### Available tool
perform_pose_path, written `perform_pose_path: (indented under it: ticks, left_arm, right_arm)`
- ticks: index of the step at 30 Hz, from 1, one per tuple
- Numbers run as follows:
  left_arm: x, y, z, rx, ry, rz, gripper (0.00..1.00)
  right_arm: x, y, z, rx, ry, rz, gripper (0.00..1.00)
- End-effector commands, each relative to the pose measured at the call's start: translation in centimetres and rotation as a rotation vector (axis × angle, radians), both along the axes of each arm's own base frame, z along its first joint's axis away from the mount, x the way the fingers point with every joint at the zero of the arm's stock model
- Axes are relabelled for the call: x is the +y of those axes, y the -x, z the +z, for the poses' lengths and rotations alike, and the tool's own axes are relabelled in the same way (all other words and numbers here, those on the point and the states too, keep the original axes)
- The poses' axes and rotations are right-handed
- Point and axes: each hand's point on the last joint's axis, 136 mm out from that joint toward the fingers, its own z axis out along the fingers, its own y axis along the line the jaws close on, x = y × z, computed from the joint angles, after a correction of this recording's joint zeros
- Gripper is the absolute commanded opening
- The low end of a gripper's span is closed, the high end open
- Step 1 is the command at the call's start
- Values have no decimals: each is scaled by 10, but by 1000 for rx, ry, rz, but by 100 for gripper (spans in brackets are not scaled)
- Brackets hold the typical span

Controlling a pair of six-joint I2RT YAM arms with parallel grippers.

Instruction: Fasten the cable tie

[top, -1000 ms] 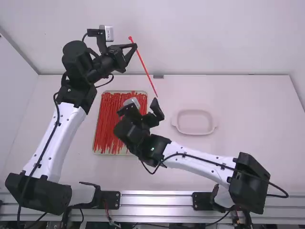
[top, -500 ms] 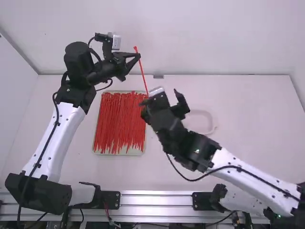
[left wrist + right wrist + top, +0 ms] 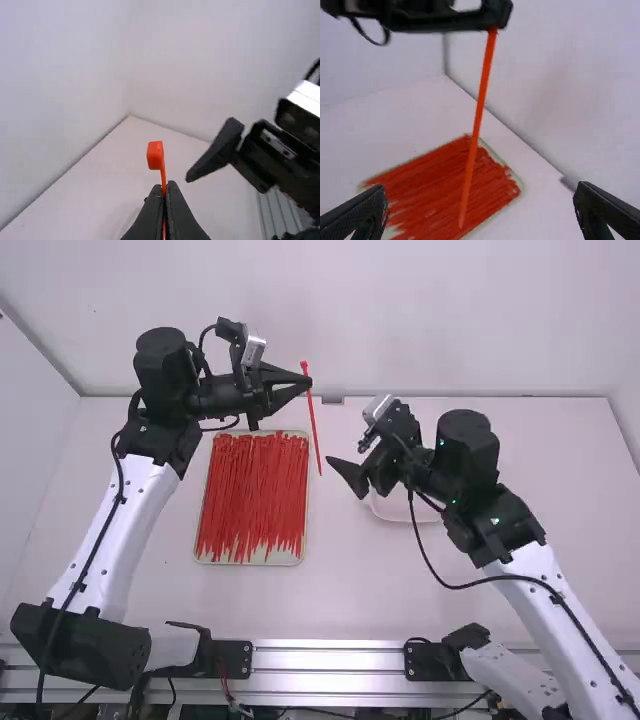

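Dangling cable tie [image 3: 314, 430] in left claw [image 3: 299, 381]

The cable tie [image 3: 313, 420] pinched in the left gripper [image 3: 300, 377] is showing a plain, bright red-orange from end to end, and the gripper itself is looking matt black. Under that gripper a heap of ties [image 3: 255, 495] is glowing the same red on a pale off-white tray [image 3: 250, 562]. The right gripper [image 3: 355, 468] is showing black too. Just beside it a dish [image 3: 400, 518] is blending, white on white, into the table [image 3: 520, 440].
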Motion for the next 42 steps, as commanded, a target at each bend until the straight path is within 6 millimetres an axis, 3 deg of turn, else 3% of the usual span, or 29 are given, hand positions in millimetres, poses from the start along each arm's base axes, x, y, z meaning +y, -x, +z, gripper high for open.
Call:
perform_pose_path:
  ticks: [1, 9, 14, 25, 28, 30, 33, 38, 42]
  left_arm:
    - [-2, 12, 10, -31, 7, -62, 2]
    - [-5, 30, 19, -32, 34, -168, 2]
    - [-6, 31, 21, -33, 38, -171, 2]
    - [-16, 36, 23, -23, 45, -192, 2]
    - [-16, 36, 25, -18, 51, -195, 2]
    - [-17, 37, 26, -20, 51, -197, 2]
    - [-17, 37, 26, -19, 52, -197, 2]
    - [-18, 38, 27, -28, 53, -205, 2]
    - [-18, 38, 31, -14, 67, -199, 9]
  right_arm:
    - [15, 24, 13, 14, -81, 259, 99]
    - [15, 14, 10, 78, -194, 468, 100]
    - [24, 8, 3, 114, -233, 560, 91]
    - [43, 11, -3, 119, -235, 614, 55]
    - [42, 11, -3, 122, -236, 612, 35]
    - [42, 11, -3, 128, -237, 611, 15]
    - [42, 11, -3, 128, -237, 611, 0]
    - [42, 11, -3, 122, -237, 611, 0]
    - [42, 10, -2, 118, -237, 611, 0]
